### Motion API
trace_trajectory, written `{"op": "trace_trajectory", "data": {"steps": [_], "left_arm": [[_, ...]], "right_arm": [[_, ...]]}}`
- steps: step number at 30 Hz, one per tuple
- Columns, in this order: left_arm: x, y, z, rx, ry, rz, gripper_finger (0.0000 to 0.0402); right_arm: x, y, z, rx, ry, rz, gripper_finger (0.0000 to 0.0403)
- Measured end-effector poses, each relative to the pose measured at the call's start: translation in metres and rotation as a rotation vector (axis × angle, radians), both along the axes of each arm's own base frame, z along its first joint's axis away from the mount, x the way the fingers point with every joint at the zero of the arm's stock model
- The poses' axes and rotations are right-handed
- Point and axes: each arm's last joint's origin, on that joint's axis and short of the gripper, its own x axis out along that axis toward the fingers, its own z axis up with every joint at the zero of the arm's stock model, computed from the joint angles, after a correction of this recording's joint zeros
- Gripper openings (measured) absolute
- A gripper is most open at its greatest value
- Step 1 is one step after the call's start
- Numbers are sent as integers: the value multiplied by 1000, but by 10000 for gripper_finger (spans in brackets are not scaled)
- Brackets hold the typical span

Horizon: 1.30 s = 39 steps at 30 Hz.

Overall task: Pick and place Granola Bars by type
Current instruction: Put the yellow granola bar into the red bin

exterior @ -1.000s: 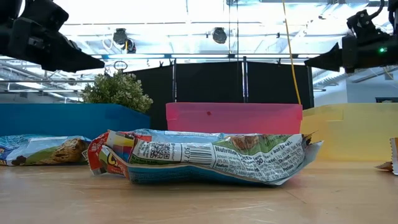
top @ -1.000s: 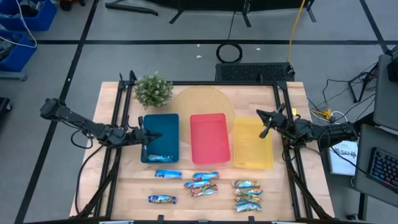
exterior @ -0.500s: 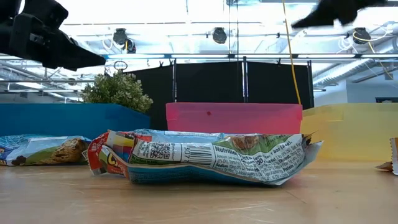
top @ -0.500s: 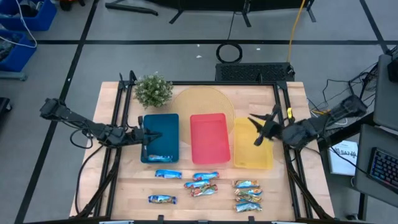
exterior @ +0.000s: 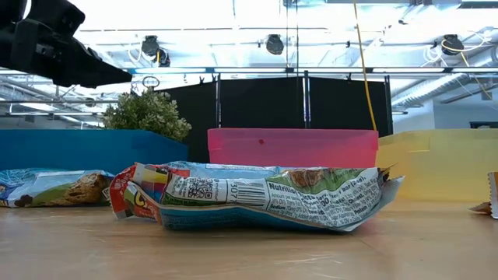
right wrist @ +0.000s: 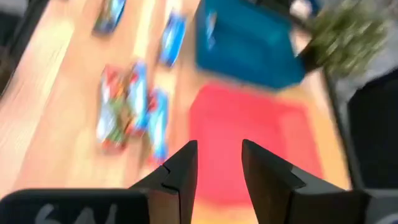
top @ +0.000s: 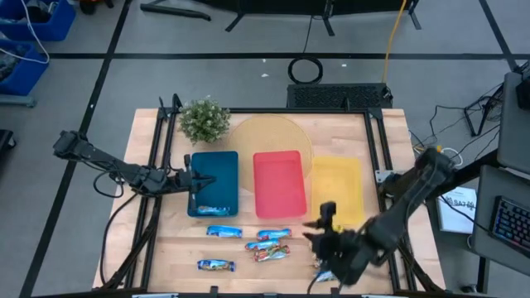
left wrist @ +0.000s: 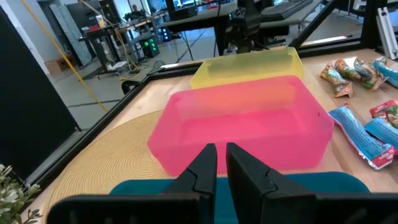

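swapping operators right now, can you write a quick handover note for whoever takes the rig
Right gripper: open, empty, high over the table's front by the green-tan foil-wrapped bars.
Left gripper: nearly shut, empty, waiting at the blue rectangular tray's left edge.
Done: one blue-and-white wrapped bar lies in the blue tray.
Left: two blue bars and the red-marked bars remain on the wooden table; the red tray and yellow tray look empty.

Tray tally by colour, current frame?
blue tray: 1
red tray: 1
yellow tray: 1
Total: 3
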Motion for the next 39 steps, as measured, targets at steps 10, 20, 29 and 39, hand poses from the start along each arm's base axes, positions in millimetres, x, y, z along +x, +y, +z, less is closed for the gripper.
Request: {"op": "trace_trajectory", "data": {"steps": [10,20,29,39], "left_arm": [[0,0,0,31,2,-5,44],[0,0,1,84,9,-25,44],[0,0,1,121,12,-30,44],[0,0,1,120,13,-30,44]], "right_arm": [[-7,28,-47,341,460,-225,117],[-7,33,-73,447,588,-293,117],[-5,29,-103,469,571,-274,117],[-9,29,-136,560,532,-258,117]]}}
